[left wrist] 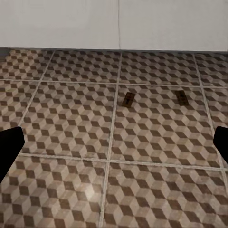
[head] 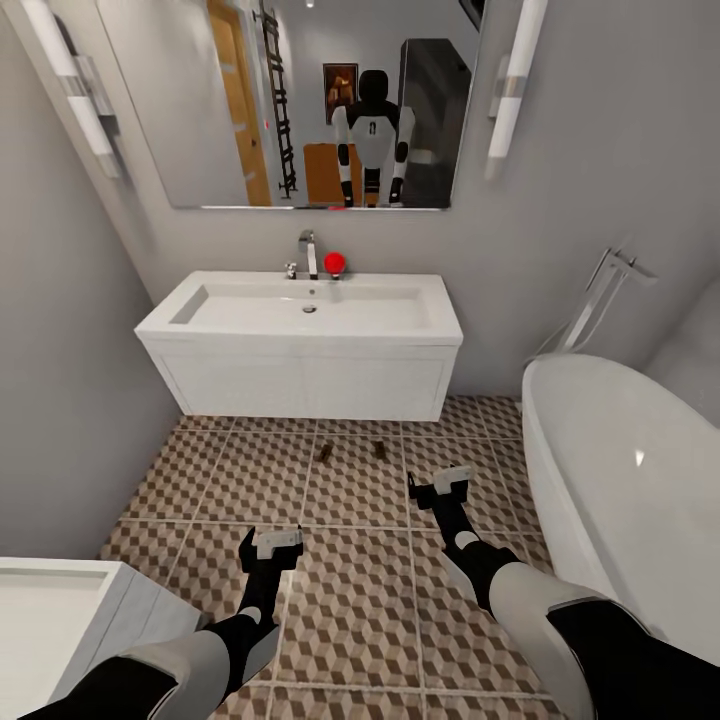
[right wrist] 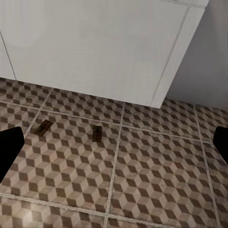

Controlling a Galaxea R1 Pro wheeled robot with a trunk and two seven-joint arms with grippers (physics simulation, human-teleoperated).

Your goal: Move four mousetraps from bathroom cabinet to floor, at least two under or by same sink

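Two mousetraps lie flat on the patterned bathroom floor (head: 360,600), close in front of the white wall-hung sink (head: 300,378): one (head: 325,452) on the left, the other (head: 380,450) a little to its right. The left wrist view shows them as small brown boards (left wrist: 128,99) (left wrist: 181,97), and the right wrist view shows them too (right wrist: 43,127) (right wrist: 97,133). My left gripper (head: 272,545) hovers open and empty over the tiles. My right gripper (head: 440,483) is also open and empty, nearer the traps. The cabinet is out of direct view.
A white bathtub (head: 610,480) fills the right side, with a floor-standing tap (head: 600,290) behind it. A white boxy unit (head: 60,610) stands at the lower left. A red ball (head: 334,263) sits by the sink's faucet (head: 309,252). The mirror (head: 300,100) reflects the robot.
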